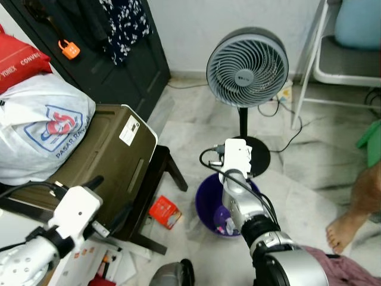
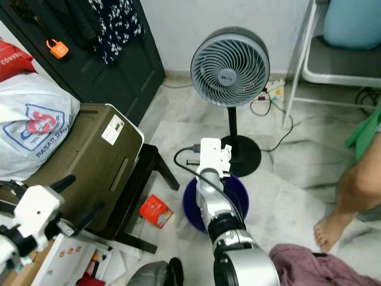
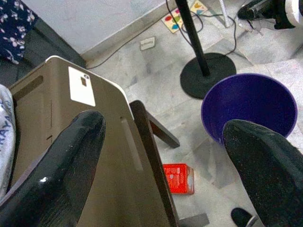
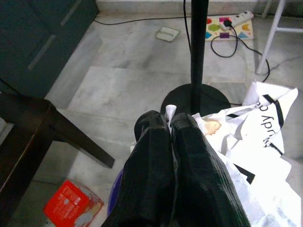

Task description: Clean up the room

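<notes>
Hovering over the purple bin (image 1: 205, 205) by the fan (image 1: 247, 59), your right gripper (image 4: 165, 124) has its fingers pinched together on a white plastic bag (image 4: 258, 137). Left gripper (image 3: 161, 142) hangs spread wide beside the brown case (image 1: 110, 158); red box (image 1: 165, 212) on floor.

Bare marble floor (image 1: 309, 173) lies open to the right of the purple bin (image 3: 250, 106), as far as a person's bare foot (image 1: 342, 231). The fan's pole and round base (image 1: 253, 156) stand just behind the bin. To its left, the dark stool's legs (image 1: 172, 170) and the brown case (image 1: 110, 158) crowd in, with a red box (image 1: 165, 212) lying in the gap.
</notes>
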